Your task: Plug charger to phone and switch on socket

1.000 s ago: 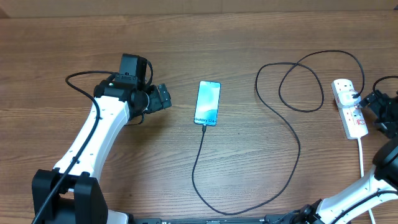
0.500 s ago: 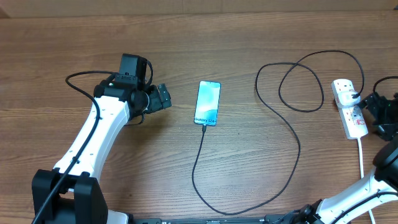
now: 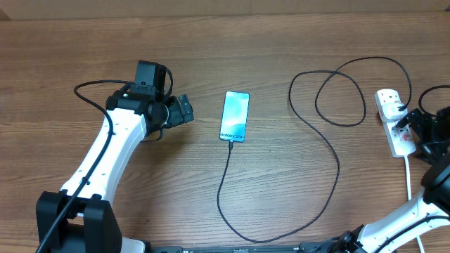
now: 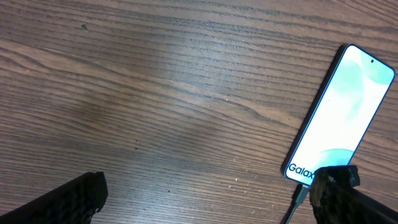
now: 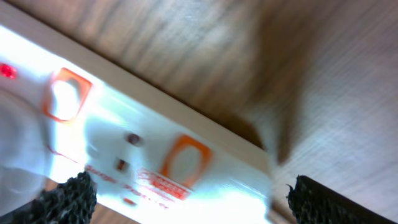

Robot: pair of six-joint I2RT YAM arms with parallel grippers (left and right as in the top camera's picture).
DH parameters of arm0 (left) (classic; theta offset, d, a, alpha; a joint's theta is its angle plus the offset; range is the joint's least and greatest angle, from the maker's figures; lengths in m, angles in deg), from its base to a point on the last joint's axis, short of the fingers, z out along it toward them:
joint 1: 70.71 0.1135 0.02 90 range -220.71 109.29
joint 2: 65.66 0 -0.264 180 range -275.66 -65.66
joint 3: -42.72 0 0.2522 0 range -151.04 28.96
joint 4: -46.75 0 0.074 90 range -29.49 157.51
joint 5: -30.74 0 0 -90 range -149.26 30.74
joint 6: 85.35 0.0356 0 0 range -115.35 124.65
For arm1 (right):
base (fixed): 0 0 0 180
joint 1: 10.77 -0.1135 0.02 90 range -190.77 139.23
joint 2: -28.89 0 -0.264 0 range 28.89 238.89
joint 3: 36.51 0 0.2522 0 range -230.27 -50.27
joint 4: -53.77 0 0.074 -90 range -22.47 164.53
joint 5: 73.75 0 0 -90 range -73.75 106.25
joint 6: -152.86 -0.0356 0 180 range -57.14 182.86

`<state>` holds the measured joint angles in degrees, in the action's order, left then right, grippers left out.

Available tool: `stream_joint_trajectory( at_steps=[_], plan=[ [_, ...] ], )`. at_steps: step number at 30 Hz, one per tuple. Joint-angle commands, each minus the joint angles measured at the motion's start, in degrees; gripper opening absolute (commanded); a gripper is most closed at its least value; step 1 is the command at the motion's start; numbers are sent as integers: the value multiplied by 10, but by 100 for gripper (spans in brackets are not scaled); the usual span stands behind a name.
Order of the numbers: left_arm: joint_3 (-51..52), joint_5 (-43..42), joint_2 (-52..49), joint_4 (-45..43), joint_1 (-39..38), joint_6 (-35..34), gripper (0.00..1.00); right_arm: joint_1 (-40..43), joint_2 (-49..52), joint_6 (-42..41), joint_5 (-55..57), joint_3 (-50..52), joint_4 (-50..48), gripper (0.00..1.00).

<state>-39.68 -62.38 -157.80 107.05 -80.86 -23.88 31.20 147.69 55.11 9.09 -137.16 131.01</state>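
The right end effector [image 3: 416, 128] has slid left, wide open, up to the white oblong socket strip [image 3: 402, 143] at the right edge. A crooked push could slide it, missing the red switch [image 5: 183, 158].

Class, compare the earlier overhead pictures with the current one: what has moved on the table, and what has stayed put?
The right gripper has shifted sideways toward the power strip and now sits open at its edge. Nothing was taken hold of or let go. The left gripper, the phone and the charger cable have not moved.
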Motion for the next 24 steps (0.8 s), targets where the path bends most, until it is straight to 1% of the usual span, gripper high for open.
stream_joint_trajectory(
  at_steps=[1, 9, 14, 17, 18, 21, 24],
  plan=[
    [-2, 8, 10, 0, -4, 2, 100, 12, -14, -12, 32, -57, 18, 100],
    [-2, 8, 10, 0, -4, 3, 100, 15, -109, -29, 26, -69, 14, 100],
    [-2, 8, 10, 0, -4, 3, 100, -10, -131, -23, -51, -69, 38, 100],
    [-2, 8, 10, 0, -4, 2, 100, -56, -131, -11, -109, -61, 61, 100],
    [-2, 8, 10, 0, -4, 3, 100, -70, -131, -9, -111, -59, 70, 100],
    [-2, 8, 10, 0, -4, 3, 100, -120, -131, -7, -82, -47, 99, 100],
    [-2, 8, 10, 0, -4, 3, 100, -170, -131, -8, -48, -35, 108, 100]
  ],
)
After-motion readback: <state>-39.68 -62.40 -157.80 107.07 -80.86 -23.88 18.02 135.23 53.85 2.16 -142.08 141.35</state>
